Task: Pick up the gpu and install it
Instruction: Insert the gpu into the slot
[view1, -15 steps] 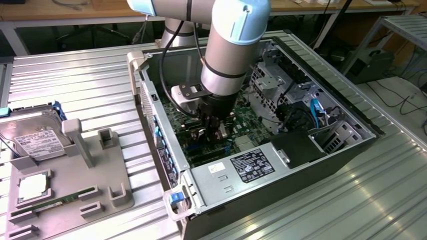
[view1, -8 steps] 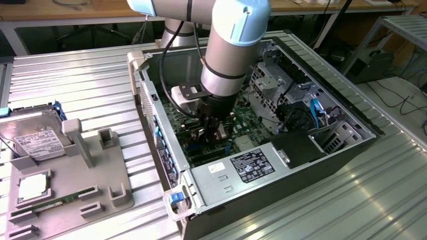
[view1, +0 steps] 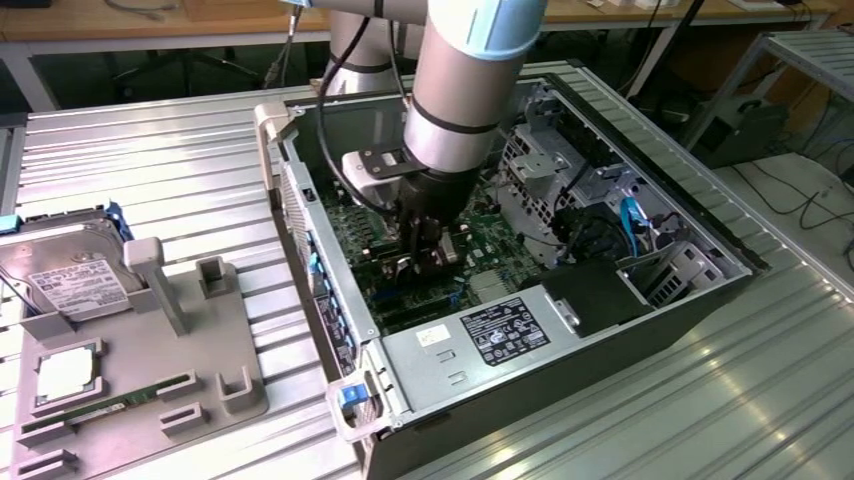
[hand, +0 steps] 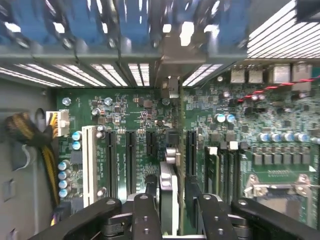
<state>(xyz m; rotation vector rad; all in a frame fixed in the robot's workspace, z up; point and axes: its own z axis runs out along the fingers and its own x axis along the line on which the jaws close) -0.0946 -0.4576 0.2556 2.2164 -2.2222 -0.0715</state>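
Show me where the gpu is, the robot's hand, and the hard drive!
gpu (hand: 168, 192): wrist view, on its silver edge between the hand's fingers.
hand (view1: 418, 262): exterior view, between its fingertips, down inside the computer case.
hard drive (view1: 70, 280): exterior view, on its white label.

My exterior view is evenly bright, with glare streaking the ribbed silver metal table (view1: 747, 400). My wrist view blurs the slotted grey case wall (hand: 125, 45), its openings blown white, and shadows sit beside the green motherboard (hand: 135, 115).

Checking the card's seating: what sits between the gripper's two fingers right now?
In the wrist view, the gpu stands edge-on between the gripper fingers, over the green motherboard and its black slots.
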